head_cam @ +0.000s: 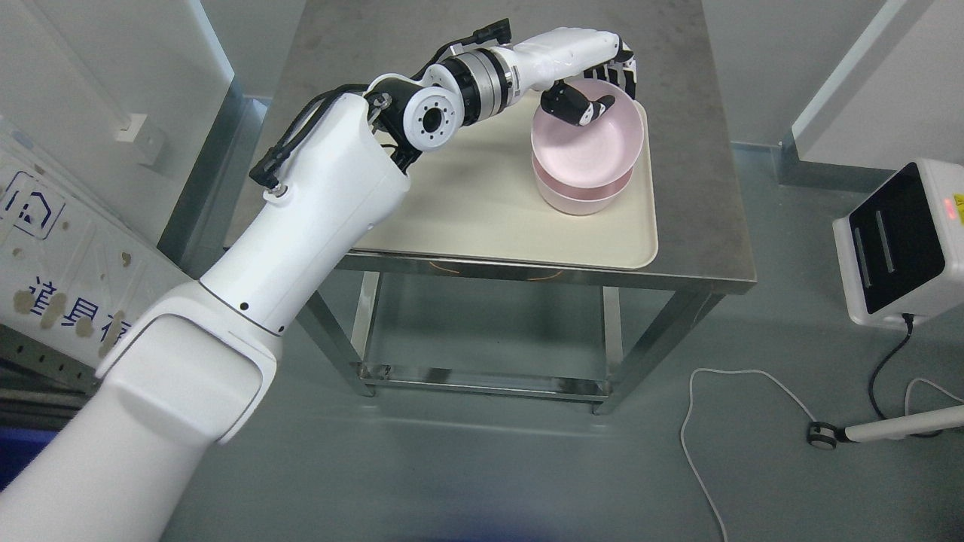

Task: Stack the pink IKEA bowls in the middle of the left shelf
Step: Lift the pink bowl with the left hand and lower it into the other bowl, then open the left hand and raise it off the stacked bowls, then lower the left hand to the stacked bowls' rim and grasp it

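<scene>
Two pink bowls sit nested on a cream tray point(482, 218) on a steel table point(700, 150). The upper pink bowl point(591, 150) is tilted, its far rim raised, resting in the lower pink bowl point(576, 202). My left hand point(602, 94) reaches in from the lower left and is shut on the upper bowl's far rim. The thumb lies inside the bowl and the fingers point(619, 74) curl over the rim's outside. The right arm is out of the picture.
A white panel with blue print point(53, 271) leans at the left. At the right stands a white and black device point(896, 241), with cables point(723, 421) on the grey floor. An open steel frame runs under the table.
</scene>
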You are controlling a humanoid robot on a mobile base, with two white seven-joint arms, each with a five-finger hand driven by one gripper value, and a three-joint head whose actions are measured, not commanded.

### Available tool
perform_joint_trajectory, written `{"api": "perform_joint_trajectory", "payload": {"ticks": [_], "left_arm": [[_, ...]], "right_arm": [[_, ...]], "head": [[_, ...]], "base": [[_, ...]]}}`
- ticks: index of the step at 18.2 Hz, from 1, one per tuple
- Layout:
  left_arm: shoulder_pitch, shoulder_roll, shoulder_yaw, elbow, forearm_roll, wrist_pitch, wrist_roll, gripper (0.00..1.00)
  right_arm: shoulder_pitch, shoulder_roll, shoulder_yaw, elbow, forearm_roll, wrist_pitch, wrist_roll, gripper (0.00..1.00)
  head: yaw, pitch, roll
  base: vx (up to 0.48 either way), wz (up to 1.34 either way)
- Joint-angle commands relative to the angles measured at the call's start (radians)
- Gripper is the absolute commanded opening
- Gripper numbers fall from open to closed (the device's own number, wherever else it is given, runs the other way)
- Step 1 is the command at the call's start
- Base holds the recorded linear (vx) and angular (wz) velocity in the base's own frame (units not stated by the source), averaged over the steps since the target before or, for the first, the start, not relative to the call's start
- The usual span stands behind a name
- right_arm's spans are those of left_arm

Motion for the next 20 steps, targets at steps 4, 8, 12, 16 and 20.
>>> {"api": "perform_joint_trajectory", "payload": {"ticks": [4, 8, 12, 16, 20], "left_arm": [[0.017, 0.013, 0.254, 0.021, 0.028, -0.049, 0.076, 0.77], [0.100, 0.013, 0.475, -0.110, 0.479, -0.100, 0.156, 0.80], [0.370, 0.013, 0.436, -0.387, 0.604, -0.115, 0.023, 0.83], [0.476, 0.013, 0.385, -0.438, 0.396, -0.210, -0.025, 0.84], [0.453, 0.013, 0.290, -0.436, 0.121, -0.224, -0.025, 0.82]], "right_arm": [[0.000, -0.017, -0.009, 0.000, 0.008, 0.001, -0.001, 1.00], [0.000, -0.017, -0.011, 0.000, 0.008, 0.001, -0.001, 1.00], [0.000, -0.017, -0.009, 0.000, 0.008, 0.001, -0.001, 1.00], [0.000, -0.017, -0.011, 0.000, 0.008, 0.001, -0.001, 1.00], [0.000, -0.017, -0.009, 0.000, 0.008, 0.001, -0.001, 1.00]], "head": [[0.0000, 0.000, 0.000], [0.0000, 0.000, 0.000], [0.0000, 0.000, 0.000], [0.0000, 0.000, 0.000], [0.0000, 0.000, 0.000]], "base": [[0.000, 0.00], [0.000, 0.00], [0.000, 0.00], [0.000, 0.00], [0.000, 0.00]]}}
